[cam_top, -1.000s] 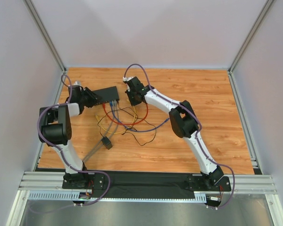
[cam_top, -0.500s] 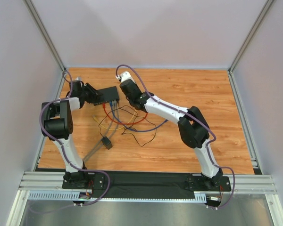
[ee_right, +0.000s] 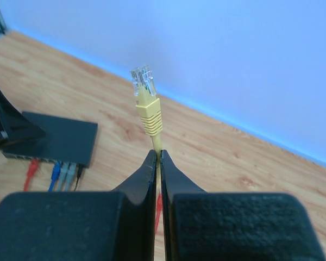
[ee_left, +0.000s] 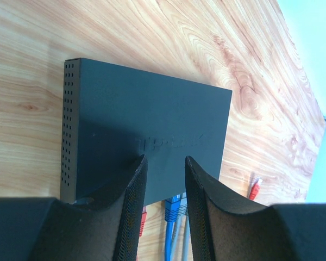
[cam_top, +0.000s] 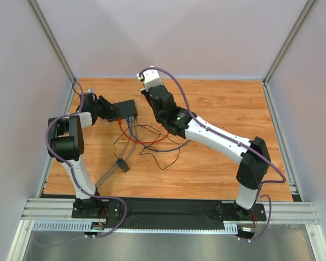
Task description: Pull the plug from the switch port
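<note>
The plug [ee_right: 144, 89] looks free, held aloft by its lead [ee_right: 157, 142] in the closed right gripper [ee_right: 158, 156], well clear of the switch [ee_left: 152, 119] under the barely parted left gripper [ee_left: 164, 162]; next, lay it down

Flat black rectangular switch [cam_top: 123, 109] lies far-left on wooden worktop [cam_top: 228, 103]; small black adapter block [cam_top: 123, 165] lies nearer, apart; yellow-booted plug [ee_right: 145, 95] stands raised, right of switch.

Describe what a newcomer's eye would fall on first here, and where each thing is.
First, the yellow plug, upright and free above the right end effector, which pinches its cable. Next, the black switch at the far left of the table, the left end effector resting on top and red, blue and grey cables plugged into its near edge.
</note>
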`<act>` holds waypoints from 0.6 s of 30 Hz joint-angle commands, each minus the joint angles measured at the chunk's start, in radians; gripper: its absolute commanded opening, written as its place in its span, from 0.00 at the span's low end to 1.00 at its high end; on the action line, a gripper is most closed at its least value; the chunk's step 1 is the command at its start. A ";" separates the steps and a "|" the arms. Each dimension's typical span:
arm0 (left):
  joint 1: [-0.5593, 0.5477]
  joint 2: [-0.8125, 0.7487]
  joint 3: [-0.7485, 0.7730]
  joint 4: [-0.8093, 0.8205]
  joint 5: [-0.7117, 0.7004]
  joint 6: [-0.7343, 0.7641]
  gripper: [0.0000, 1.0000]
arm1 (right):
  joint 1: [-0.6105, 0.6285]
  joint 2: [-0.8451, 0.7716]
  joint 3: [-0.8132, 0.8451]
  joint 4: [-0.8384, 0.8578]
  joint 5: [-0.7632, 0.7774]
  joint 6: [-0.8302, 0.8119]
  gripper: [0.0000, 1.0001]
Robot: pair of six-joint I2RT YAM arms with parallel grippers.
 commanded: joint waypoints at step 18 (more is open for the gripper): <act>0.035 -0.011 -0.047 -0.014 0.033 -0.002 0.43 | 0.181 -0.054 0.010 0.697 0.098 -1.202 0.00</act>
